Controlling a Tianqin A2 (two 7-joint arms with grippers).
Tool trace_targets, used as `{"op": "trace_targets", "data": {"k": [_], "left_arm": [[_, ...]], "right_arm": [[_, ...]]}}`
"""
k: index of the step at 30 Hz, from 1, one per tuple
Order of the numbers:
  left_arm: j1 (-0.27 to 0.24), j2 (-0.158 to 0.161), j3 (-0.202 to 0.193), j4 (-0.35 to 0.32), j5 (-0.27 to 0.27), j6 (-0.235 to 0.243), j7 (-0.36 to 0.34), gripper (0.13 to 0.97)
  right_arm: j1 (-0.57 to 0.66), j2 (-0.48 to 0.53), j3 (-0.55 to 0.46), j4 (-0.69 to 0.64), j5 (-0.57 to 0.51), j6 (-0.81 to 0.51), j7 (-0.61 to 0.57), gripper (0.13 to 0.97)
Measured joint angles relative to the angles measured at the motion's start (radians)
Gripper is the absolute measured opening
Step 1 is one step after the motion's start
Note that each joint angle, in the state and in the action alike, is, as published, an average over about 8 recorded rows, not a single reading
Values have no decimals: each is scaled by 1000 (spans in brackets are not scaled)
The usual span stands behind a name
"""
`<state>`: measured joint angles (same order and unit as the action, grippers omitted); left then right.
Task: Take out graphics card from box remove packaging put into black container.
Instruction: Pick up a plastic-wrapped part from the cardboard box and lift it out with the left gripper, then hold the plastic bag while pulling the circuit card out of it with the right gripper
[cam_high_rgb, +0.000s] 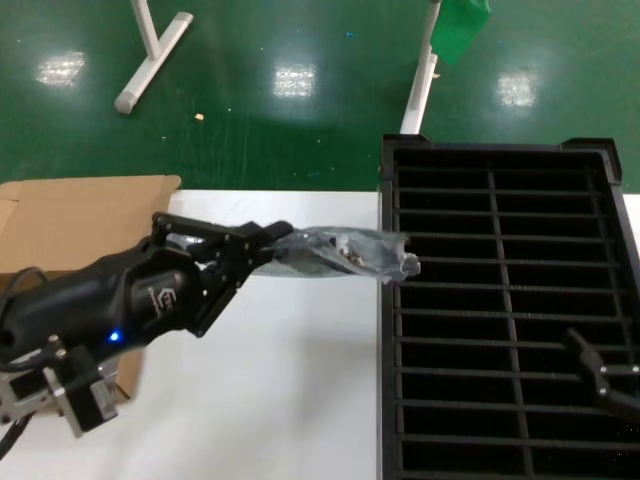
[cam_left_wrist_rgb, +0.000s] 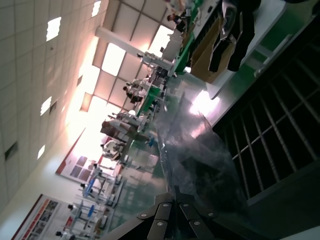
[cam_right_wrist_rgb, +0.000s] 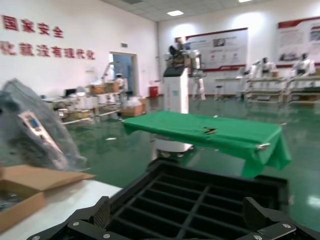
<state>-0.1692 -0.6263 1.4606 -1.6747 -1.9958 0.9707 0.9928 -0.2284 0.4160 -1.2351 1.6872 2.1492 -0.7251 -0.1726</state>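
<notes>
Left fingers (cam_high_rgb: 262, 243): we see them clamped on one end of the packaging (cam_high_rgb: 345, 252), holding it up in the air above the white surface (cam_high_rgb: 290, 400).

Packaging and card: the silver-grey bag runs out from our left gripper toward the robot's right, roughly level, its long axis crossing the surface toward the black container (cam_high_rgb: 500, 320). Its far end hangs over the container's near-left rim. In the right wrist view the graphics card (cam_right_wrist_rgb: 37, 131) shows through the bag, its metal bracket and blue connector visible, so the card looks to be inside the bag and not yet unwrapped.

Right gripper (cam_high_rgb: 600, 372): low over the container's slots near the right edge, well apart from the bag. Its fingers stand wide apart and hold nothing.

Nearer arm: the left one holds the bag; the right would, we judge, have to reach across the container toward the bag's free end to help pull it off.

Box (cam_high_rgb: 70, 225): the brown carton sits at the surface's far-left corner, behind our left arm.
</notes>
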Motion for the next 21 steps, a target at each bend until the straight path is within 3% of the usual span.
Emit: {"op": "trace_targets", "data": {"k": [9,14,21], "left_arm": [[98,-43,-47,-49,-30,39,-18,142],[163,-48,-66,-40,-40,68,9,142],[220,-44,-70,-39,-39,86,37,142]], "right_arm": [[-16,29,-9,-73,83,-176,-27,890],[-9,19,-27,-157,101,-290,-134,880],[-10,39,-69,-221,114,-435,-236,752]]}}
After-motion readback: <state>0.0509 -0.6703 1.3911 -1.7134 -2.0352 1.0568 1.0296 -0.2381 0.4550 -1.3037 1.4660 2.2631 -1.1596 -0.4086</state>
